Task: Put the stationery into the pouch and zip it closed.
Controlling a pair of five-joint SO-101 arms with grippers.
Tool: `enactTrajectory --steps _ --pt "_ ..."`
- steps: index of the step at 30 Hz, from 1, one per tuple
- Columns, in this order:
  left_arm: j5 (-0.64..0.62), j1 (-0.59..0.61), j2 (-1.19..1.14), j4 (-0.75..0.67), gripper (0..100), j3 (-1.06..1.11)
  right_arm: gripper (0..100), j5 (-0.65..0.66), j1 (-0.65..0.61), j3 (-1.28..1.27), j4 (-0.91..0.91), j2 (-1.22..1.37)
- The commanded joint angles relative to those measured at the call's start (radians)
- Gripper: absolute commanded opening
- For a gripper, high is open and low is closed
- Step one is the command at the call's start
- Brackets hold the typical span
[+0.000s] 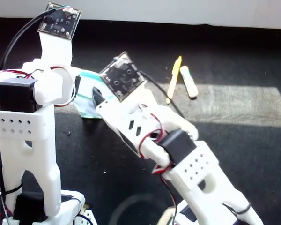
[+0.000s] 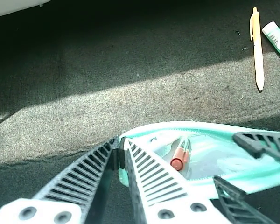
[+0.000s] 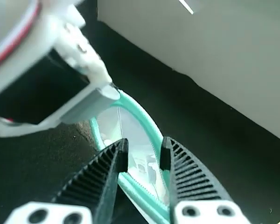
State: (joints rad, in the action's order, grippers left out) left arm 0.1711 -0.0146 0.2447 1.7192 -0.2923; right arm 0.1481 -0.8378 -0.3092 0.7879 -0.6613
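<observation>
A clear pouch (image 1: 85, 104) with a mint-green zip rim lies between the two arms. My left gripper (image 2: 120, 145) is shut on the pouch's (image 2: 210, 156) end corner. A red pen (image 2: 179, 157) lies inside it. My right gripper (image 3: 142, 150) is open and straddles the green rim of the pouch (image 3: 136, 112) near the other end; its dark fingers (image 2: 261, 143) also appear in the left wrist view. A yellow pen (image 1: 174, 78) and a white stick (image 1: 189, 81) lie on the mat to the right of the pouch, apart from both grippers.
The table is covered by a dark mat (image 1: 234, 150) with a sunlit band across it. A pale wall (image 1: 178, 9) runs along the far edge. The yellow pen (image 2: 256, 46) and white stick (image 2: 277, 38) lie beyond the pouch in the left wrist view.
</observation>
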Motion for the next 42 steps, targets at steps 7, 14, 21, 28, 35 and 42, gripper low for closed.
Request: enactTrajectory --steps 7,14,21,28,35,42 --pt "-0.015 -0.035 -0.004 0.021 1 0.027 11.9 0.002 0.363 0.321 0.145 -0.208" --pt "-0.015 -0.033 0.001 0.028 1 0.027 11.9 -0.011 0.670 0.203 0.142 -0.042" --pt "-0.014 -0.035 0.004 0.034 1 0.025 12.3 -0.305 0.662 0.292 0.148 0.452" --pt "-0.012 -0.035 0.001 0.034 1 0.025 12.3 -0.413 0.618 0.602 0.286 0.949" --pt "-0.009 -0.035 -0.004 0.034 1 0.025 12.3 -0.416 0.611 1.024 0.493 1.343" --pt "-0.009 -0.035 -0.004 0.034 1 0.025 12.3 -0.416 0.611 1.411 0.641 1.658"
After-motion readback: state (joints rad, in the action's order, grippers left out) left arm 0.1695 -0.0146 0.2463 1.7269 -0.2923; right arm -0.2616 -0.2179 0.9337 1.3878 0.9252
